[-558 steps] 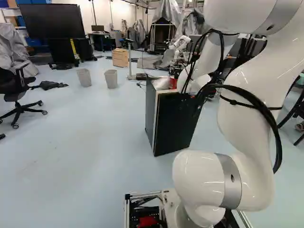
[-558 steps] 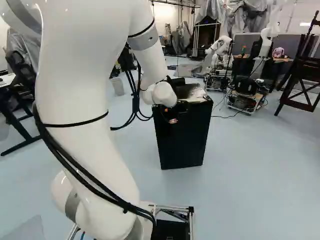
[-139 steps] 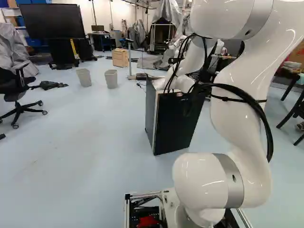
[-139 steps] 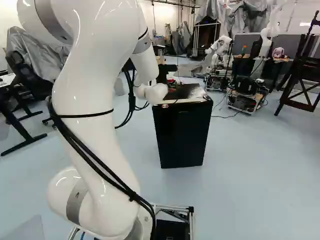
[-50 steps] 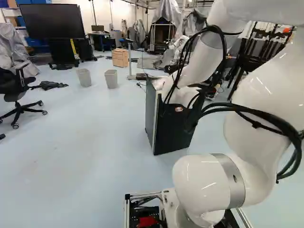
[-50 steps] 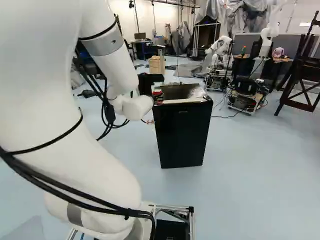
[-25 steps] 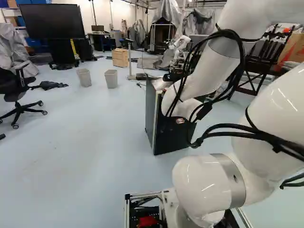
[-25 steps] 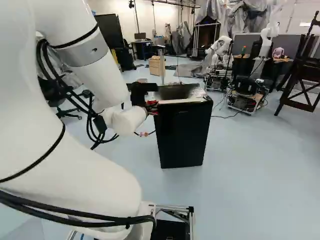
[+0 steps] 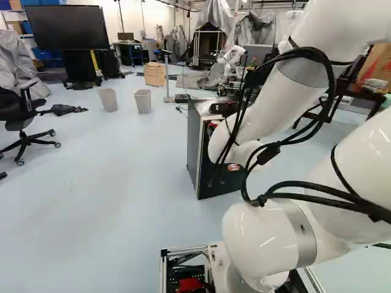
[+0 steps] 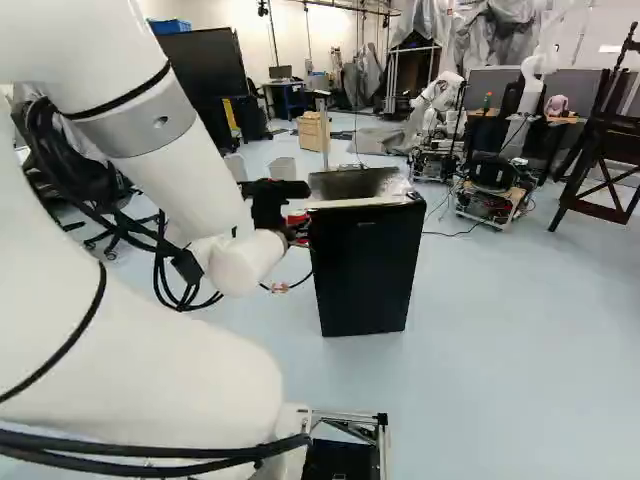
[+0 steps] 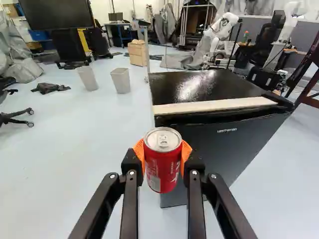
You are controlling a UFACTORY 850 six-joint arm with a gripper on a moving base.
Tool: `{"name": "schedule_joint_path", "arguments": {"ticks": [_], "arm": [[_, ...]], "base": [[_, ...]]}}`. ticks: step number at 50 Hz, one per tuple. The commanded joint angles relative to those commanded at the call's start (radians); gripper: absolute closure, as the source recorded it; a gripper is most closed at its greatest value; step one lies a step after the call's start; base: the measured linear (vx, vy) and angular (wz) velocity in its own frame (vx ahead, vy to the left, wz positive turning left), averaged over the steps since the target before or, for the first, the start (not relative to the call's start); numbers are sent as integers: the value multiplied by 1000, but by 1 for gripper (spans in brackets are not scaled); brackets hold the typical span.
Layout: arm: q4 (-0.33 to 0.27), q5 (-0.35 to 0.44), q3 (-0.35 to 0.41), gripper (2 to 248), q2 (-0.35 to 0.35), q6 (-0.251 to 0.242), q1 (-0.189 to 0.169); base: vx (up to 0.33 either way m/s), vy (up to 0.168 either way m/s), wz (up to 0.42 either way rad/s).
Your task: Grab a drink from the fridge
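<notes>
Pale floor point(image 11: 75, 149), white-lettered red can point(image 11: 160, 162) in claw point(image 10: 298, 232)

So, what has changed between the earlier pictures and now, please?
In the right base view, the arm moved left, so the tool now shows left of the fridge. The tool now grips a red can; I cannot tell when it was grasped. The fridge stayed in place.

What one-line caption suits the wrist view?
A red can sits gripped between the fingers' orange pads, just before the black fridge.
</notes>
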Motion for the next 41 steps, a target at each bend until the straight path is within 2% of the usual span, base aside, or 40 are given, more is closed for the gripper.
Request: {"name": "schedule_joint_path", "arguments": {"ticks": [17, 41], "arm": [[2, -2, 32, 158, 26, 0, 7], [2, -3, 35, 158, 29, 0, 7]], "base": [[0, 0, 0], [0, 0, 0]]}}
